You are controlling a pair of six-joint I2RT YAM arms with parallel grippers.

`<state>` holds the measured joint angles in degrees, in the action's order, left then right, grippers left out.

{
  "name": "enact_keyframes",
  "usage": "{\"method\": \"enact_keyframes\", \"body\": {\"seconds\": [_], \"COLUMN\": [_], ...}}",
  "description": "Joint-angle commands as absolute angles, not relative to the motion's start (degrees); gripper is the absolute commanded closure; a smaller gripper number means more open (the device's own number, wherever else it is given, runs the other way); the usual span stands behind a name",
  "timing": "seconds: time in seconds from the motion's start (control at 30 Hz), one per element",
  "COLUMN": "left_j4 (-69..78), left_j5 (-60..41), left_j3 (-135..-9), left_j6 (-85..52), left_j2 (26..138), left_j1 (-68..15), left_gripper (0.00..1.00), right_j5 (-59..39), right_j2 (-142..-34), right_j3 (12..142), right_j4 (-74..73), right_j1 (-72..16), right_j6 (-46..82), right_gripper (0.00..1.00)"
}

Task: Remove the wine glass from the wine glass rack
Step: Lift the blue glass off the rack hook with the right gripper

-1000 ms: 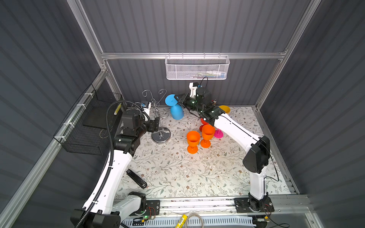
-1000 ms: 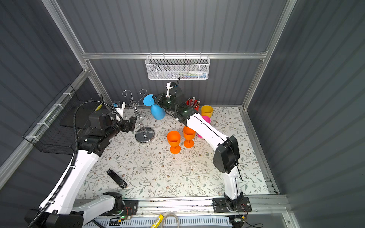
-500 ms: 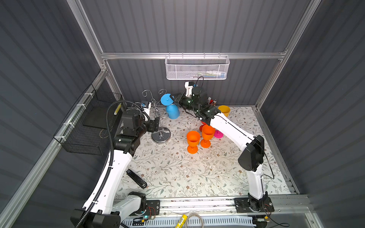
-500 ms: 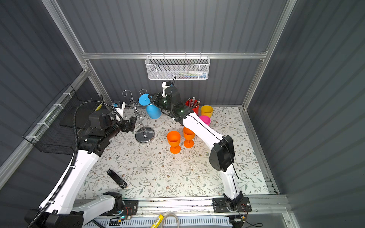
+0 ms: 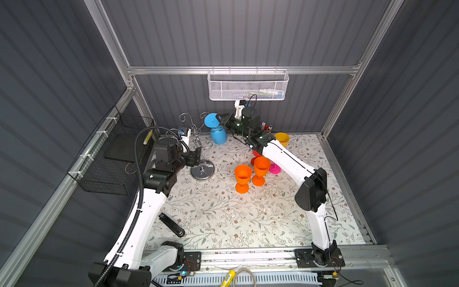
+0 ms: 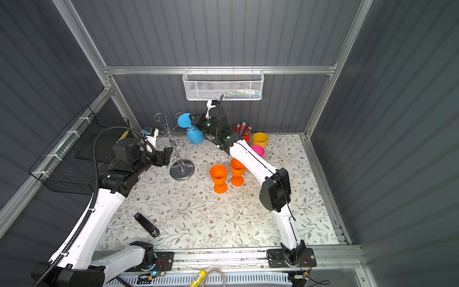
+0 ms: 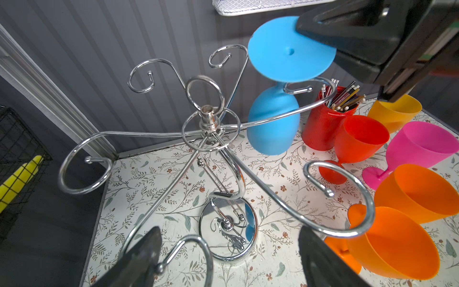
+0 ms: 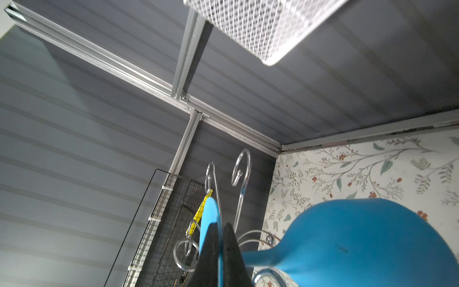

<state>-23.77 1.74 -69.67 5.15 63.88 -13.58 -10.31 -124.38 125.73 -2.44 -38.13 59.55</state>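
The blue wine glass [image 5: 218, 135] [image 6: 195, 135] hangs upside down at the back of the table, tilted. My right gripper [image 5: 221, 119] [image 6: 194, 119] [image 8: 221, 225] is shut on the rim of its round foot [image 7: 290, 49]. The foot sits just above one curled arm of the chrome wine glass rack [image 5: 202, 170] [image 6: 182, 169] [image 7: 210, 119]. Whether the stem still sits in that curl I cannot tell. My left gripper [image 5: 196, 156] [image 6: 167, 155] [image 7: 228, 263] is open beside the rack's twisted stem. One scroll arm lies between its fingers [image 7: 139, 261], untouched.
Two orange goblets [image 5: 242, 177] [image 5: 260, 169], a pink glass [image 5: 274, 169], a red glass [image 7: 360, 141], a yellow cup [image 5: 282, 139] and a red pencil cup [image 6: 242, 133] stand right of the rack. A white mesh basket [image 5: 248, 85] hangs above; a black wire basket [image 5: 111, 159] lines the left wall.
My right gripper has carried the blue glass a little to the left, toward the rack's arms, and then slightly toward the back wall. The left arm has stayed still.
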Motion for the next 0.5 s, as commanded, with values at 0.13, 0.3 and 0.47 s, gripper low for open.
{"method": "enact_keyframes", "body": {"seconds": [0.13,0.3,0.47], "left_j4": [-28.5,-28.5,-29.1], "left_j5": [0.5,0.6,0.6], "left_j3": [-67.9,-68.0,-69.2], "left_j6": [5.2,5.2,5.0], "left_j2": [65.2,65.1,64.7], "left_j1": [-14.6,-14.6,-14.6], "left_gripper": [0.14,0.12,0.1], "right_j5": [-8.6,-8.4,-8.0], "right_j2": [-122.0,-116.2,-107.3], "right_j3": [125.1,116.9,106.2], "right_j4": [-7.8,-11.0,-13.8], "right_j1": [-35.1,-33.4,-32.8], "right_j6": [57.6,56.2,51.1], "right_gripper": [1.0,1.0,1.0]}}
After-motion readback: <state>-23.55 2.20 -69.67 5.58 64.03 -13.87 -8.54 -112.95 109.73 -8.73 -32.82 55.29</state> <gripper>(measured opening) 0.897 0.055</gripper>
